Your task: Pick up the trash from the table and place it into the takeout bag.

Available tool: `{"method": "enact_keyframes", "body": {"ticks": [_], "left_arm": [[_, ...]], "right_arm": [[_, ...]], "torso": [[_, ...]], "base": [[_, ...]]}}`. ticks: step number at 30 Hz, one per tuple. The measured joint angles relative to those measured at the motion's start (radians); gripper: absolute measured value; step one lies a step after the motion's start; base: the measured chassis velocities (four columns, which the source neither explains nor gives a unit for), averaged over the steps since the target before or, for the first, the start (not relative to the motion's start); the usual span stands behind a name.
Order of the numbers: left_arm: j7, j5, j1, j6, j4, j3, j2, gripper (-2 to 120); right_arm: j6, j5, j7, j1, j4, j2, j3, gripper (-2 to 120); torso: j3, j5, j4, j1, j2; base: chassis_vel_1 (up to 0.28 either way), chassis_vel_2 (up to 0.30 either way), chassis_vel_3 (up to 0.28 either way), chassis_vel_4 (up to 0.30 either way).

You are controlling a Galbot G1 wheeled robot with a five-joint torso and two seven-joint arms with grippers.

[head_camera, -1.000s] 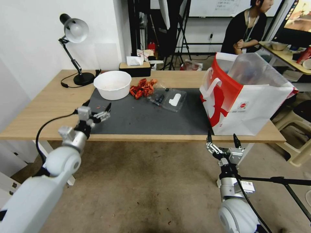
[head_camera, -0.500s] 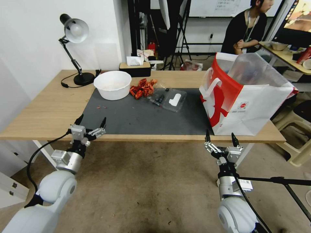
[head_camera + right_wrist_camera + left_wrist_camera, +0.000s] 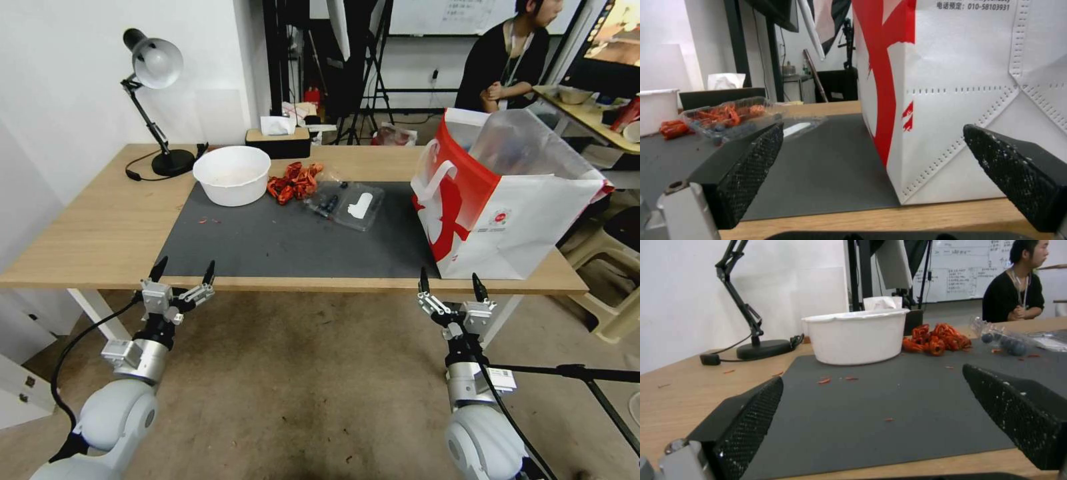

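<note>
The contents of the takeout bag (image 3: 527, 220) are hidden by its walls, and only a crumpled clear plastic sheet is seen rising from its open top; its far right side is cut off at a red panel. The bag is stood upright on the table (image 3: 93, 227) at the near right corner, its base partly on the dark grey mat (image 3: 280, 247) and close to the near edge. Three pieces of trash are left on the mat toward the far edge: one white bowl (image 3: 231, 175) at the mat's far left corner, one pile of red-orange crayfish shells just beside it, and one clear plastic clamshell tray (image 3: 350, 204) next to the shells, in which small dark round things can be made out but not identified. A few tiny red scraps are scattered on the mat near the bowl. One black desk lamp (image 3: 155, 100) is placed at the far left corner and one dark tissue box (image 3: 277, 141) at the far edge. The middle and near part of the mat are left bare. The left gripper (image 3: 183, 271) is held released, fingers spread, just off the near edge at the mat's left corner. The right gripper (image 3: 449, 282) is likewise held released off the near edge, directly before the bag, touching nothing.
</note>
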Motion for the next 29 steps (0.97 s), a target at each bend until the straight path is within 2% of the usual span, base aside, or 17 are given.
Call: {"method": "enact_keyframes", "body": {"ticks": [29], "left_arm": [[-0.001, 0.001, 0.003, -0.008, 0.008, -0.003, -0.002, 100]], "right_arm": [[0.004, -0.005, -0.006, -0.001, -0.001, 0.003, -0.002, 100]], "torso": [[0.0, 0.0, 0.0, 0.0, 0.0]], "base": [[0.0, 0.0, 0.0, 0.0]]}}
